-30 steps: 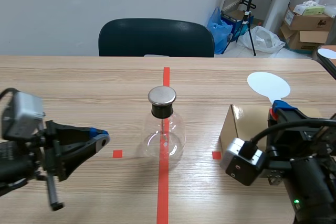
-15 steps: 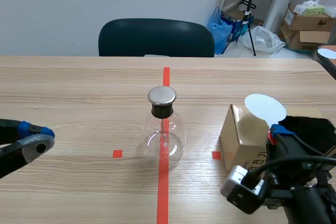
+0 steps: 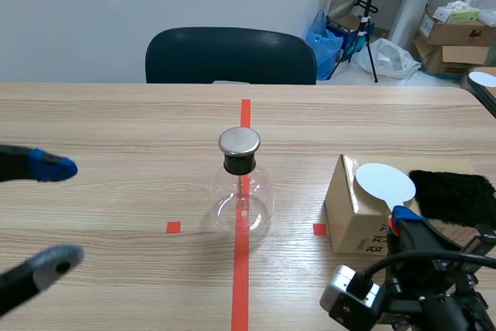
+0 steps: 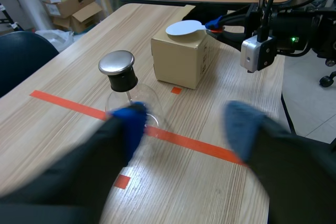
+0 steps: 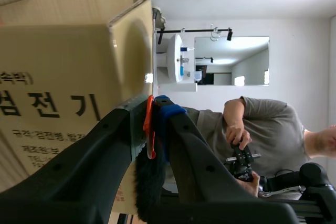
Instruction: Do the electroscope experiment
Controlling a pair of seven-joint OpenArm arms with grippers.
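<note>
The electroscope, a clear glass flask (image 3: 241, 201) with a black neck and round metal cap (image 3: 239, 142), stands upright on the red centre line; from the left wrist it sits just ahead of my fingers, flask (image 4: 137, 95). My left gripper (image 3: 54, 215) is open at the table's left, well short of the flask, with nothing between its blue pads (image 4: 128, 127). My right gripper (image 3: 404, 218) is shut on the orange-red handle (image 5: 150, 129) of a white disc paddle (image 3: 385, 183), whose disc hangs over the cardboard box (image 3: 353, 218).
A black fur cloth (image 3: 452, 191) lies on top of the box, at its right. A dark chair (image 3: 231, 55) stands behind the table's far edge. Cartons and a bag sit on the floor at the back right. A person (image 5: 262, 129) shows in the right wrist view's background.
My left gripper has opened and pulled back toward the table's left edge. The right arm has drawn nearer and lower, bringing the white disc over the box.
</note>
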